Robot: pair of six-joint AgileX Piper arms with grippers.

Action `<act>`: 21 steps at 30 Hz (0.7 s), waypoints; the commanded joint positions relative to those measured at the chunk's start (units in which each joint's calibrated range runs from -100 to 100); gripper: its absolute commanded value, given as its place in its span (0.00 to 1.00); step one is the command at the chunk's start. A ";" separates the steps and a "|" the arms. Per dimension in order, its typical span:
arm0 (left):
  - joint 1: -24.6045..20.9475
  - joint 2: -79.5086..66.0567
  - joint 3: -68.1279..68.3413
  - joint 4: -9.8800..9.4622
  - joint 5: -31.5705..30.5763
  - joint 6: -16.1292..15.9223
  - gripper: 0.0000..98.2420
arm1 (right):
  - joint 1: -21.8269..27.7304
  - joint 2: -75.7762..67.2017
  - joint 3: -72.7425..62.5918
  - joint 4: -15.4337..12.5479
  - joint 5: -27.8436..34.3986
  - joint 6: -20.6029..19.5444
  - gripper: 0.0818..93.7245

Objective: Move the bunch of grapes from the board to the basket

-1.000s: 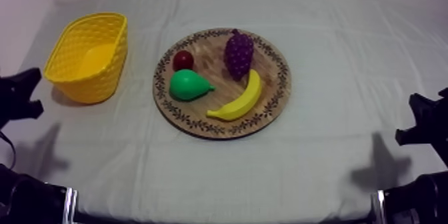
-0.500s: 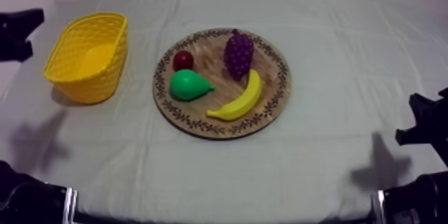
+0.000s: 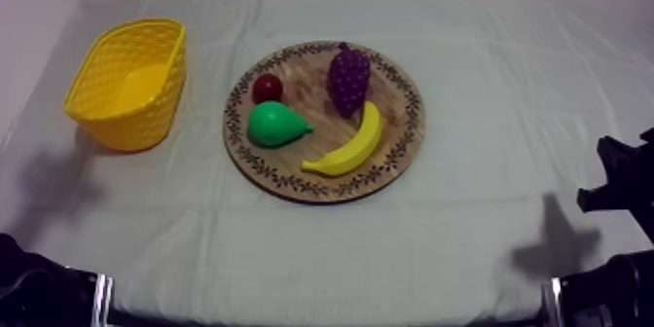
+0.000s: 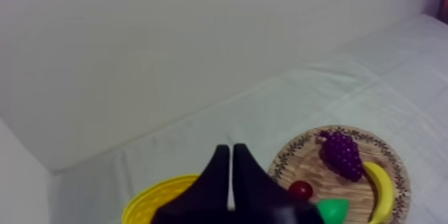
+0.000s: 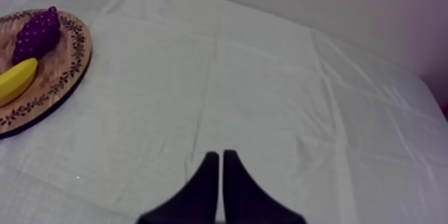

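Purple grapes [image 3: 348, 79] lying near-far, stem far

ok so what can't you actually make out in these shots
- Left wrist view: the left gripper hides most of the yellow basket and part of the pear.
- Right wrist view: the picture's edge cuts off the wooden board and the banana.

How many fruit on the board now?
4, all on the wooden board: bunch of grapes at its far side, small red fruit far left, pear in front of it, banana near right. None looks hidden.
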 commanded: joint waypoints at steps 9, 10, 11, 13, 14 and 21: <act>1.35 14.05 -8.63 -0.29 -0.32 -1.12 0.00 | 0.00 -0.02 -0.01 0.00 0.02 -0.01 0.00; 1.70 15.38 -9.61 -0.33 -0.28 -1.20 0.00 | 0.00 -0.02 -0.01 0.00 0.02 -0.01 0.00; 2.14 16.73 -10.63 -0.45 -0.11 -1.21 0.00 | 0.00 -0.02 -0.01 0.00 0.02 -0.01 0.00; 3.09 19.38 -12.83 -1.05 0.52 -0.92 0.00 | 0.00 -0.02 -0.01 0.00 0.02 -0.01 0.00; 3.66 20.67 -13.99 -1.56 0.94 -0.61 0.00 | 0.00 -0.02 -0.01 0.00 0.02 -0.01 0.00; 7.60 29.13 -21.13 -4.50 2.85 1.02 0.00 | 0.00 -0.02 -0.01 0.00 0.02 -0.01 0.00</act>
